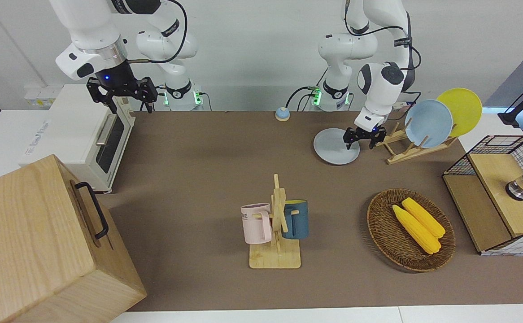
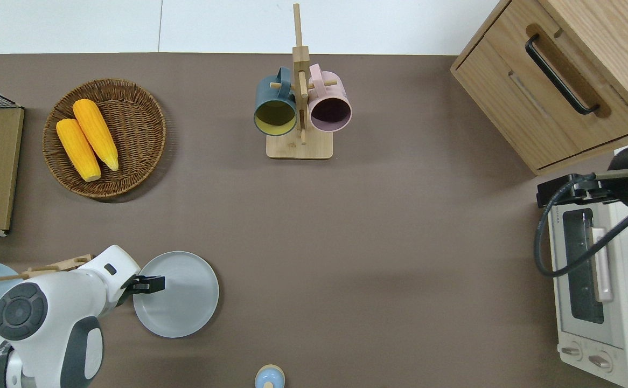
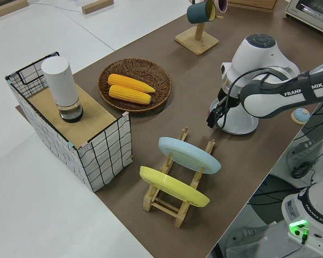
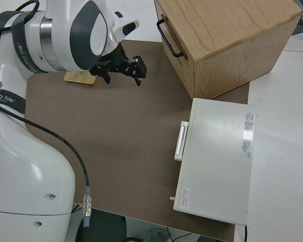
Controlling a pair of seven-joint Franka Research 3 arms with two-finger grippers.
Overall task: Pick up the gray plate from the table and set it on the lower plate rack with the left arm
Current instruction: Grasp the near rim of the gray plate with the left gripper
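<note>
The left gripper (image 1: 363, 138), fingers spread, straddles the rack-side rim of the gray plate (image 1: 333, 147) lying flat on the table (image 1: 225, 179); a firm, square pinch should prevent slipping.

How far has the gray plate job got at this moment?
Nothing is finished yet: the gray plate lies flat on the table. In hand: the left pincer is at the plate's rim on the rack's side. Left: lift it and slot it into the lower plate rack, which holds the light blue plate and yellow plate. The right arm is parked.
</note>
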